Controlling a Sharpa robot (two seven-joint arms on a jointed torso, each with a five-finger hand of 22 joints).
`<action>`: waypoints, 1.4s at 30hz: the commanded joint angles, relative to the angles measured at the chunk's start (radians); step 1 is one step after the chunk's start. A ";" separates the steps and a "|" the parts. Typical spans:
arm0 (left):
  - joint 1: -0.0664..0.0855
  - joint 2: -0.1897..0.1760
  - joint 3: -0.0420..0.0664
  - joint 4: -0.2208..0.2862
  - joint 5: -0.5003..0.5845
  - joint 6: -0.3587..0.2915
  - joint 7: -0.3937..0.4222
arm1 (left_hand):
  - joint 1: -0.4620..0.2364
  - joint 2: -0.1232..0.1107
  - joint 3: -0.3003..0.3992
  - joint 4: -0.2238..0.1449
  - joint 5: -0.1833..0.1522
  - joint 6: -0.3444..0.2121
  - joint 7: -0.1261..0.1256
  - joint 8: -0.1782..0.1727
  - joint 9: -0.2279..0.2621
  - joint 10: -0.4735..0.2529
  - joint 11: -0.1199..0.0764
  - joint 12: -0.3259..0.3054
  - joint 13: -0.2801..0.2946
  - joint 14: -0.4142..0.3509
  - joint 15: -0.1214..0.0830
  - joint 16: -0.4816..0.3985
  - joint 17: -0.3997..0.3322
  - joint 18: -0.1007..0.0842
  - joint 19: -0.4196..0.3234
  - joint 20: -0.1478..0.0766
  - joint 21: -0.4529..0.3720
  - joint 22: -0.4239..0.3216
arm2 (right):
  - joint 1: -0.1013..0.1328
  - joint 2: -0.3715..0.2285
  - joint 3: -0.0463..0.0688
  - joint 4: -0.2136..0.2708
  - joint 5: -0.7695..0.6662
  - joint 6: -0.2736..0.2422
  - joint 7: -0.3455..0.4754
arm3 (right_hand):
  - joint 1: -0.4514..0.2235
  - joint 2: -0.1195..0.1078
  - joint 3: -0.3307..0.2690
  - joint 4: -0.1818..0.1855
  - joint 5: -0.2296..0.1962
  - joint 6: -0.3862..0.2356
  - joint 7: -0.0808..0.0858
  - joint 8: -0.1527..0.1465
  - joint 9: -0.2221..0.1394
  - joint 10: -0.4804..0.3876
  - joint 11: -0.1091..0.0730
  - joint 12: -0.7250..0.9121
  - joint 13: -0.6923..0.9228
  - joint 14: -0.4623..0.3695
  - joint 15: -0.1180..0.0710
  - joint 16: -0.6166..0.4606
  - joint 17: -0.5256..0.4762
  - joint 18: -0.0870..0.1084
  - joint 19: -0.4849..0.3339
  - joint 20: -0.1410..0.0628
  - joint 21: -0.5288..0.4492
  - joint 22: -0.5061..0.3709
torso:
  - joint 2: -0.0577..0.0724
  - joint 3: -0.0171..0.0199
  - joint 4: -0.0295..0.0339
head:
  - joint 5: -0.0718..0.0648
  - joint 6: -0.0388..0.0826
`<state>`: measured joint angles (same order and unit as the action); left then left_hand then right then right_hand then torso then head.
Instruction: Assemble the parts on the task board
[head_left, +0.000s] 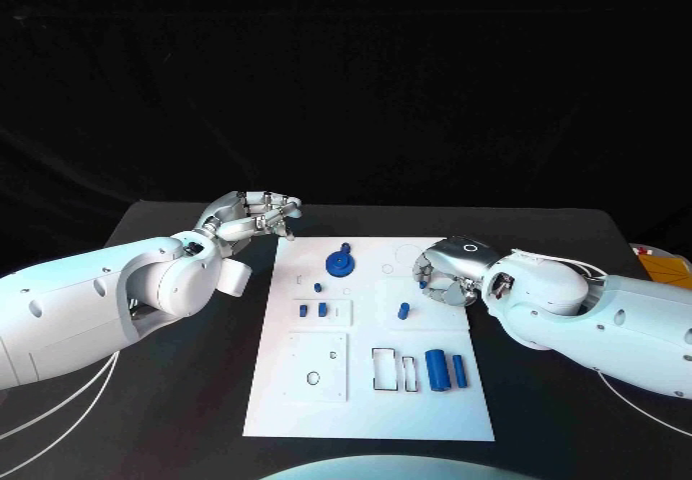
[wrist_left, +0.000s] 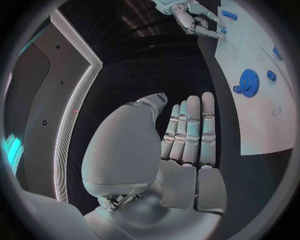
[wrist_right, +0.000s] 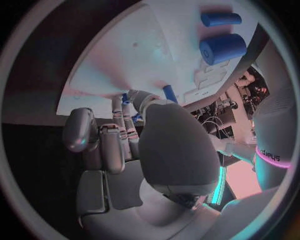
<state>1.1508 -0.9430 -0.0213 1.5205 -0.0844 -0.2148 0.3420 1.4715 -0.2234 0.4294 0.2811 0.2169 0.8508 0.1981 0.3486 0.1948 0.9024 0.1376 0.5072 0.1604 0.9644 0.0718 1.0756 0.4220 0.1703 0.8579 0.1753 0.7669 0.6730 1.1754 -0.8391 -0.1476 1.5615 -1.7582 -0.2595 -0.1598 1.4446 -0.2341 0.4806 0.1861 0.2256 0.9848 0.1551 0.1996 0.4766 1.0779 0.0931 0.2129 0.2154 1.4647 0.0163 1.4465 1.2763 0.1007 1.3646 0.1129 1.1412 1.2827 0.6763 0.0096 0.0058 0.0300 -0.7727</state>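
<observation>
The white task board (head_left: 368, 400) lies in the middle of the black table. A blue gear (head_left: 340, 264) (wrist_left: 250, 82) sits near its far end, with small blue pieces (head_left: 313, 310) below it. A short blue peg (head_left: 404, 309) (wrist_right: 169, 93) stands mid-board, and two blue cylinders (head_left: 447, 370) (wrist_right: 223, 47) lie nearer me. My right hand (head_left: 447, 275) (wrist_right: 125, 135) hovers at the board's right edge, close to the peg, with its fingers partly bent and a small blue peg in them. My left hand (head_left: 257, 217) (wrist_left: 187, 135) is off the board's far left corner, its fingers stretched side by side, holding nothing.
The board carries rectangular recesses (head_left: 389, 368) and small holes (head_left: 313, 378). An orange object (head_left: 666, 266) lies at the table's right edge. Bare black table (head_left: 173, 400) flanks the board on both sides.
</observation>
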 joint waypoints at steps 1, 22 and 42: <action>0.000 0.000 0.001 0.005 0.018 -0.002 0.011 | 0.001 0.006 0.005 0.001 0.003 -0.005 0.003 0.004 0.002 0.006 -0.001 0.006 0.001 0.003 -0.001 -0.001 -0.001 0.014 0.008 -0.002 -0.005 -0.001 | -0.008 0.005 -0.002 -0.005 -0.031 0.016 -0.017 | -0.003 0.015 0.014 -0.005 -0.010 0.014 0.000 0.002 0.001 0.018 -0.001 -0.006 -0.008 0.045 -0.004 0.007 0.003 -0.010 0.011 -0.001 0.011 0.008 | 0.001 0.0008 -0.0001 | 0.001 -0.004; 0.001 -0.001 0.001 0.008 0.019 0.000 -0.011 | 0.007 0.001 0.009 -0.001 0.003 -0.011 0.006 0.002 0.002 -0.003 0.001 0.010 0.001 0.013 -0.001 0.011 0.003 0.013 0.024 -0.005 -0.003 -0.001 | -0.032 0.026 -0.003 -0.012 -0.083 0.007 -0.068 | 0.009 0.050 0.095 -0.115 -0.051 0.079 -0.019 0.028 0.016 0.115 -0.028 -0.004 -0.020 0.048 -0.028 0.011 0.013 -0.018 0.028 -0.021 0.057 0.051 | -0.002 0.0003 -0.0007 | 0.000 -0.011; 0.001 0.003 0.001 0.002 0.019 0.001 -0.021 | 0.008 0.000 0.011 -0.001 0.003 -0.017 0.008 -0.001 0.001 -0.009 0.004 0.010 0.000 0.006 0.001 0.009 0.002 0.012 0.022 -0.004 -0.006 -0.002 | -0.011 -0.016 0.007 0.063 -0.060 -0.107 -0.066 | 0.002 0.050 0.100 -0.126 -0.050 0.083 -0.019 0.028 0.017 0.120 -0.029 -0.006 -0.020 0.049 -0.028 0.013 0.018 -0.021 0.034 -0.022 0.070 0.061 | -0.003 -0.0003 0.0002 | -0.003 -0.003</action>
<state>1.1509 -0.9422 -0.0214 1.5223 -0.0719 -0.2174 0.3199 1.4715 -0.2235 0.4348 0.2814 0.2169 0.8400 0.2089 0.3486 0.1956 0.8989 0.1412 0.5119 0.1606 0.9775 0.0698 1.0834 0.4238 0.1703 0.8775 0.1698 0.7669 0.6722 1.1611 -0.8542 -0.1415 1.6172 -1.8258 -0.3382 -0.2245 1.4514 -0.1879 0.5794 0.0673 0.1728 1.0622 0.1383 0.2237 0.4927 1.1717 0.0852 0.2069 0.1929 1.4682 -0.0057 1.4542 1.2935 0.1006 1.3913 0.0930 1.2053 1.3078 0.6737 0.0090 0.0055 0.0270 -0.7778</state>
